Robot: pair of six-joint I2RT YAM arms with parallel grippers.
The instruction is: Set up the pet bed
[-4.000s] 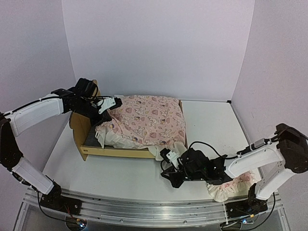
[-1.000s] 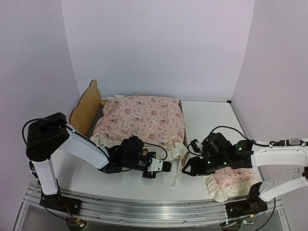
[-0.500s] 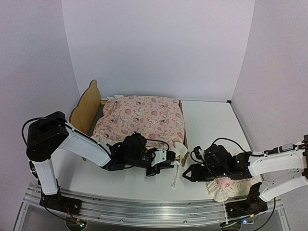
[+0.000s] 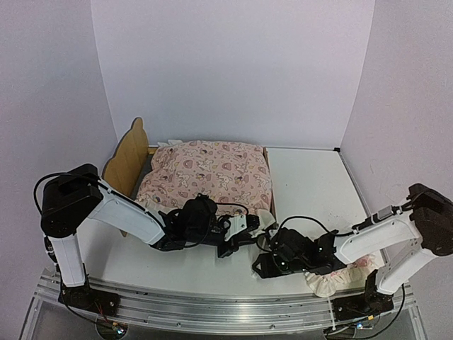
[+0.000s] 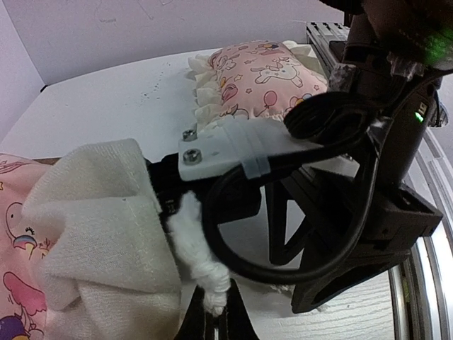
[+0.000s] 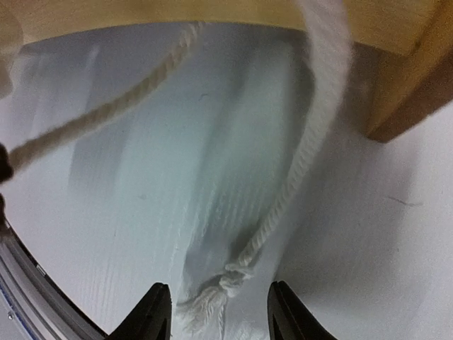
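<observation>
Pet bed (image 4: 127, 161) sits far-left on the table (image 4: 311, 184), long axis running left to right, headboard at the left end, foot end toward the middle. Pink mattress cushion (image 4: 212, 173) already lies on the frame, cream edging spilling over the near right corner. Both pincers sit just near of that corner. Left gripper (image 4: 249, 232) is farther from the near rail and is clenched on the held tie cord (image 5: 202, 265), which comes off the cushion's cream corner. Right gripper (image 6: 219, 312) is released, fingers apart and low over the table, grasping nothing. Key relation: the loose tie cord (image 6: 279, 212) hangs from the bed's near edge and runs toward the near side. Its knotted, frayed end lies on the table between the right fingers, just ahead of them. Cord axis runs roughly far to near, in line with the gap. So the right arm looks better placed to close on that end, probably with a small push forward first. Small pillow (image 4: 338, 278) lies near-right under the right arm, apart from the bed.
</observation>
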